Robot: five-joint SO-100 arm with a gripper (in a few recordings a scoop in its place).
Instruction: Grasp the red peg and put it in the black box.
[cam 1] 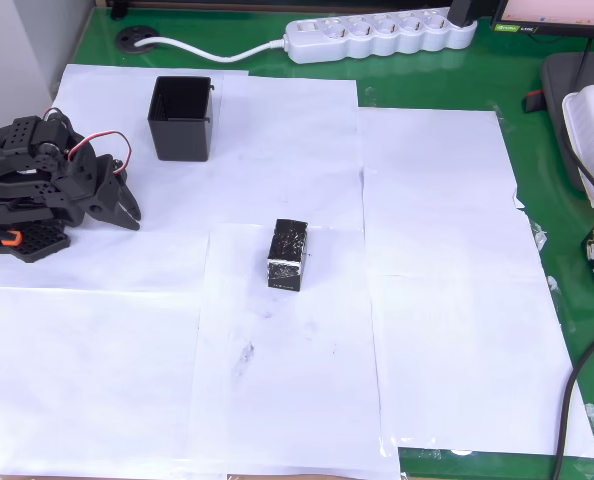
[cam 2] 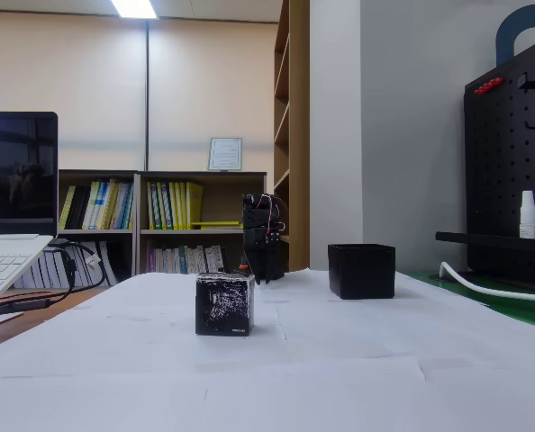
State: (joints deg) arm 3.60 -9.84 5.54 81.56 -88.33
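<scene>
White paper sheets cover the green surface. The black box stands upright near the end effector, whose fingers look pressed together. Bookshelves line the room's back wall.

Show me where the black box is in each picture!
Overhead view: the black box sits upper left on the white paper, just right of the arm.
Fixed view: the black box stands right of centre, on the table's far part.
Shared landmark: the speckled black block near the middle of the paper in both.
</scene>
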